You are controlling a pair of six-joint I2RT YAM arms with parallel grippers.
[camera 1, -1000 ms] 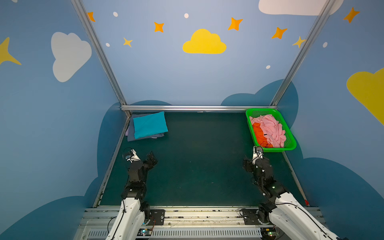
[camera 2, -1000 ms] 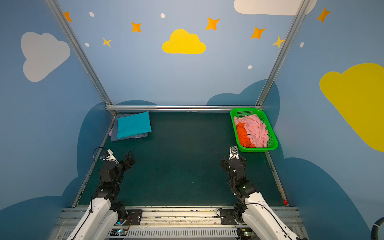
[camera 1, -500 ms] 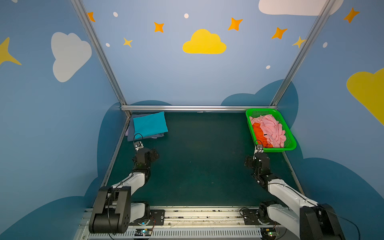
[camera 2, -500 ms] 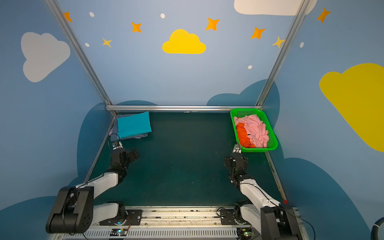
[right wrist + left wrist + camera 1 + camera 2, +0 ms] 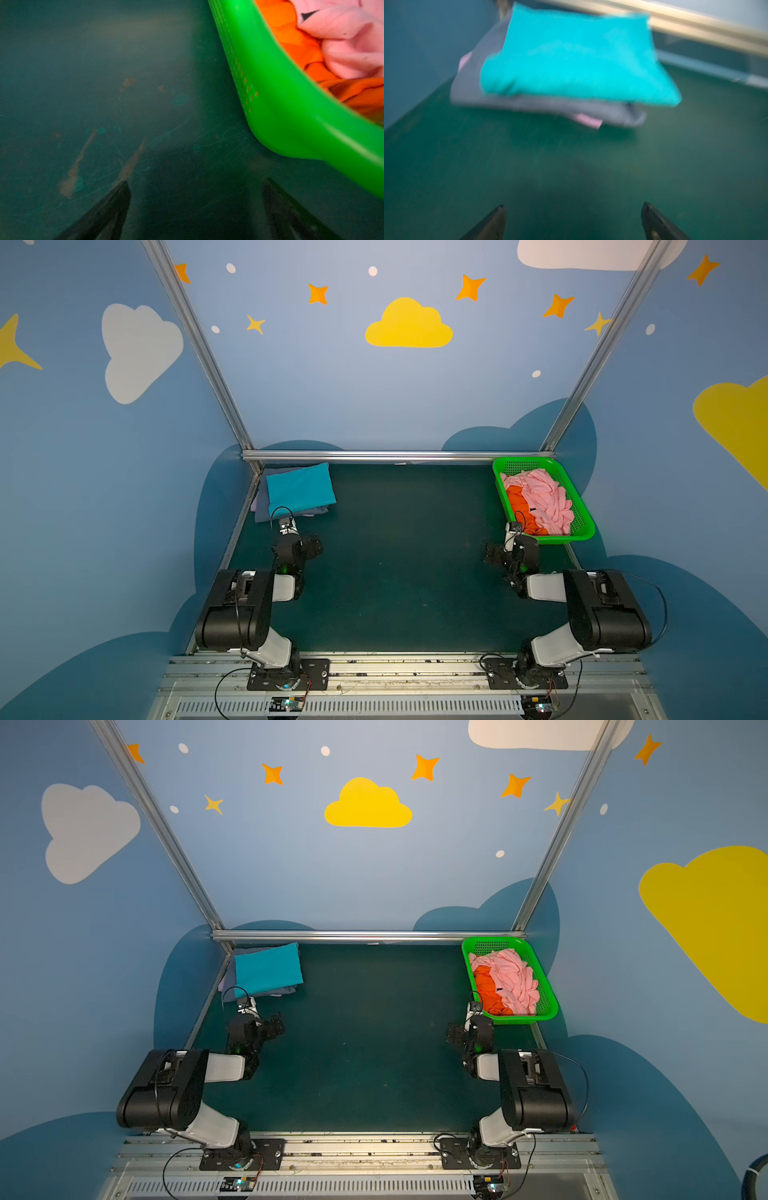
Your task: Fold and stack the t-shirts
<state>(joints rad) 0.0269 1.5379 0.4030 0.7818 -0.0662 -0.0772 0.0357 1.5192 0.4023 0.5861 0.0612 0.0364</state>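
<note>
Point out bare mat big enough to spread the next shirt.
Free: the whole middle of the mat, between the folded stack and the basket, back to front. Crowded: the back left corner with the stack, the right edge with the basket; the left tool and right tool, both open, sit just in front of those.

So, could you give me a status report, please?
Left gripper and right gripper open, empty. Teal shirt folded on the stack, far left; pink shirt and orange shirt crumpled in the basket. Nothing in the way.

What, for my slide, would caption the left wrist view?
Open left hand over green table, facing folded teal t-shirt stacked on slate-blue tee and lavender tee.
</note>
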